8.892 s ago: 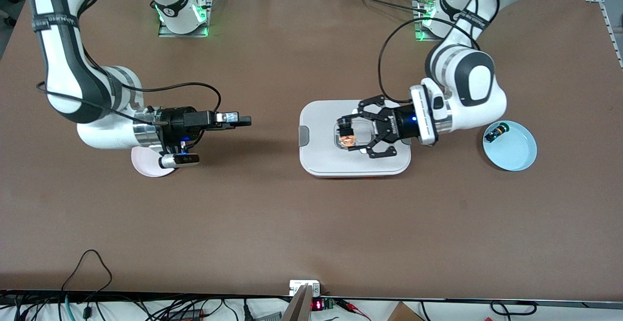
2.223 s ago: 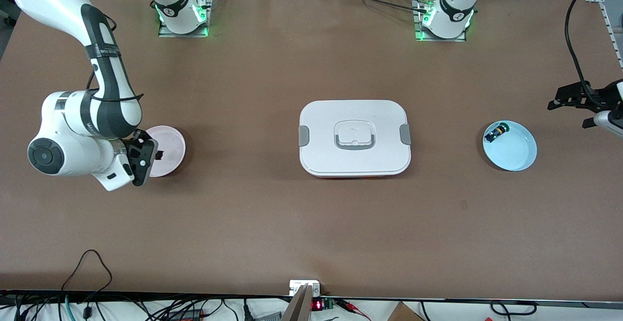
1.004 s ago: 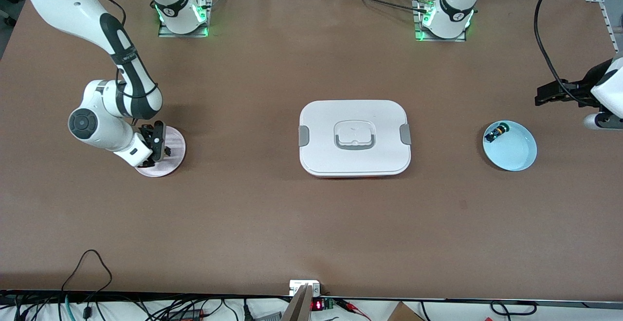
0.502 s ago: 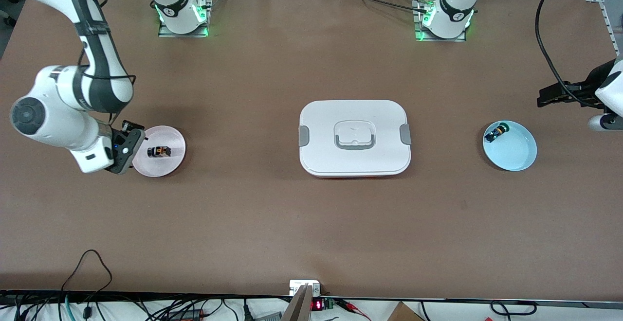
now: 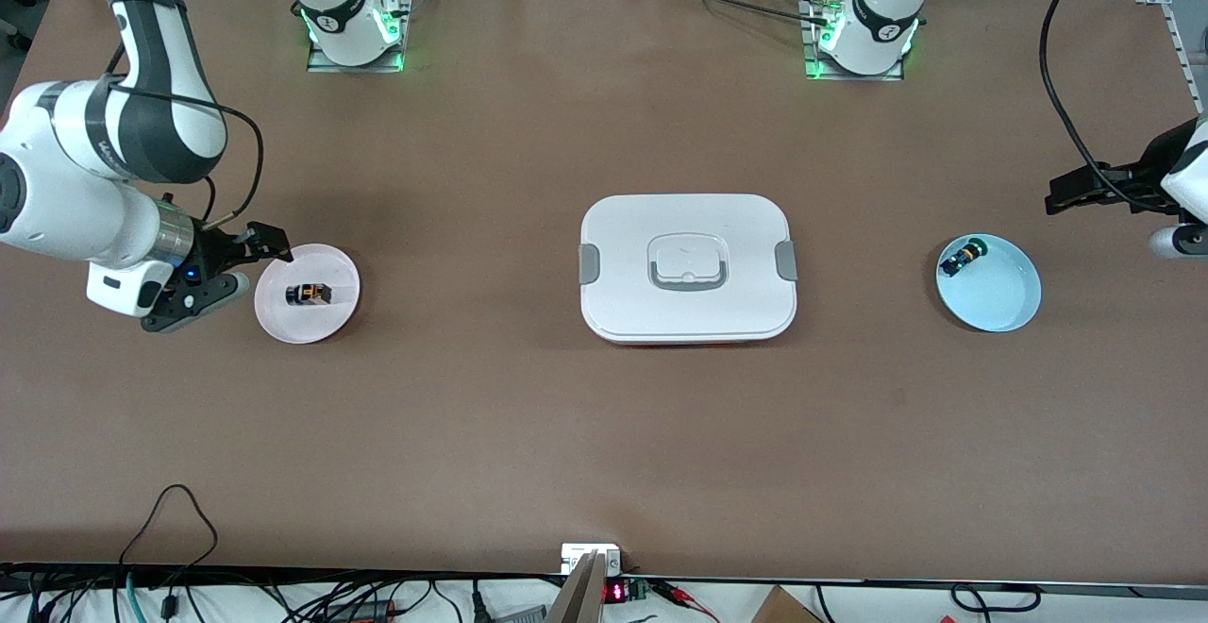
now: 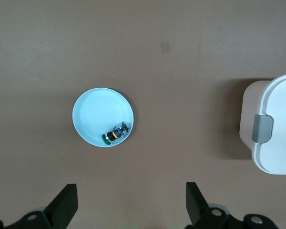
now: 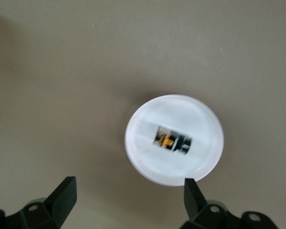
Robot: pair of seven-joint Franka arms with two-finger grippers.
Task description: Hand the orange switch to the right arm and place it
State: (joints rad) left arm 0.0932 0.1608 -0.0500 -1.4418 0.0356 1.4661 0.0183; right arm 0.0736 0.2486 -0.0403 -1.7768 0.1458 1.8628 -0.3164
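Orange switch (image 5: 309, 294) flat on pink dish (image 5: 332, 321), 3 o'clock of right gripper (image 5: 231, 269), fingers spread, empty. Left gripper (image 5: 1085, 191) spread, waiting by blue dish (image 5: 1010, 307).

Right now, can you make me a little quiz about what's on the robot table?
1. True or false: the orange switch lies on the pink plate.
2. What does the right pincer hold? A) the switch B) nothing C) the white box
3. Fill in: the black part with coloured bits lies in the ____ dish.

Key
1. True. It rests there alone.
2. B. It is open, up beside the plate. The left pincer is open too, waiting at its arm's end of the table.
3. blue
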